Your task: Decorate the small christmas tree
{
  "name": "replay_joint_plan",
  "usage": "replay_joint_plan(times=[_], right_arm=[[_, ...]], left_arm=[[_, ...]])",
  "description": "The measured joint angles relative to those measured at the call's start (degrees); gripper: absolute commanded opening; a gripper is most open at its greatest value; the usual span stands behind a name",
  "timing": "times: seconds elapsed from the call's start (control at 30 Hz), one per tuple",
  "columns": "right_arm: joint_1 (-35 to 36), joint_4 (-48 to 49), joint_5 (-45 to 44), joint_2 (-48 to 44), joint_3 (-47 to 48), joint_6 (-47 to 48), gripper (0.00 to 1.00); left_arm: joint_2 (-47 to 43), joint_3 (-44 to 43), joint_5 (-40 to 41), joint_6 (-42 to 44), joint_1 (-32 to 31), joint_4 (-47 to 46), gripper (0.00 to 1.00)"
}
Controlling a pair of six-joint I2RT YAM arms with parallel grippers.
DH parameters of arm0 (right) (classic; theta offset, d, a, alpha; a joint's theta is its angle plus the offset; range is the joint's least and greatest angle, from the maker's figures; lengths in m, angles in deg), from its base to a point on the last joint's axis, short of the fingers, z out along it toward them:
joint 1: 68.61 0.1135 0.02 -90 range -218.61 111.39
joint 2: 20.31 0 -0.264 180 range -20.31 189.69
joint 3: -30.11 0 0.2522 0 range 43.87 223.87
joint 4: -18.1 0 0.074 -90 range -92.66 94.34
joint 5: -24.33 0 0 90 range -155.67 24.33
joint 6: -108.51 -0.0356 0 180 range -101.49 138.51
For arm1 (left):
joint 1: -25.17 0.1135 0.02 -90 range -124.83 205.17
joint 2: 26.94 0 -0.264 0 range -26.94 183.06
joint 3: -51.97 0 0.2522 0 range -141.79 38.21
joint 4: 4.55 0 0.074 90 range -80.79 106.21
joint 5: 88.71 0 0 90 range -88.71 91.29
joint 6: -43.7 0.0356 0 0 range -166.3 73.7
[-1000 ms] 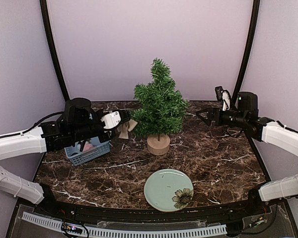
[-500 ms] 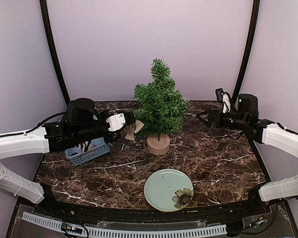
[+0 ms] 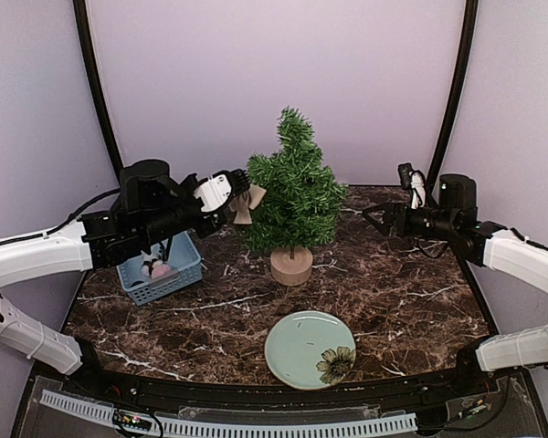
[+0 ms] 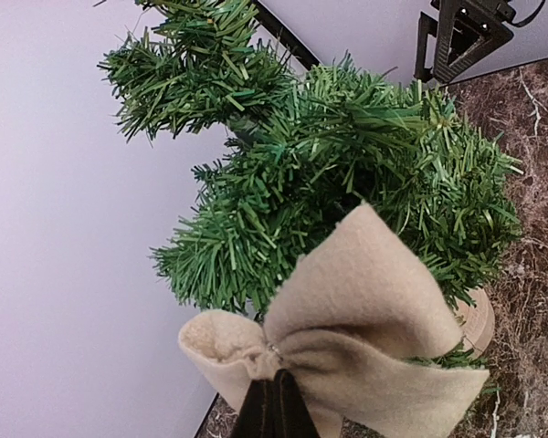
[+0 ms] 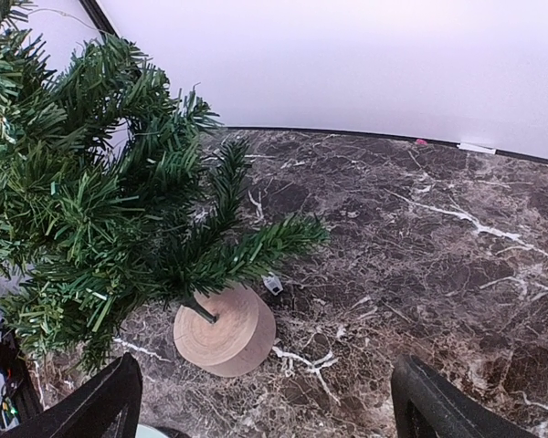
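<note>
Left wrist view: my left pincer [image 4: 274, 412] is clamped on the knot of a beige felt bow [image 4: 347, 338], pressed against the branches, I judge so that it lodges there. The small christmas tree [image 3: 292, 196], bushy dark green on a pale wood stump, stands near the middle of the worktop [image 3: 393, 292]. My right pincer [image 3: 376, 217] gapes empty at its right.
</note>
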Motion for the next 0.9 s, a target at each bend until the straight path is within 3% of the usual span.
replay_joint_plan(times=[0.43, 0.6, 0.9], right_arm=[[0.0, -0.2, -1.0, -1.9, -1.2, 0.5, 0.96], [0.0, -0.1, -1.0, -1.9, -1.7, 0.2, 0.97], [0.0, -0.1, -1.0, -1.9, -1.8, 0.2, 0.97]], left_arm=[[-2.2, 0.2, -12.8, -4.9, -0.5, 9.2, 0.0], [-2.5, 5.3, -8.7, -7.1, -2.8, -0.2, 0.0], [6.0, 10.9, 6.2, -8.7, -5.0, -20.5, 0.0]])
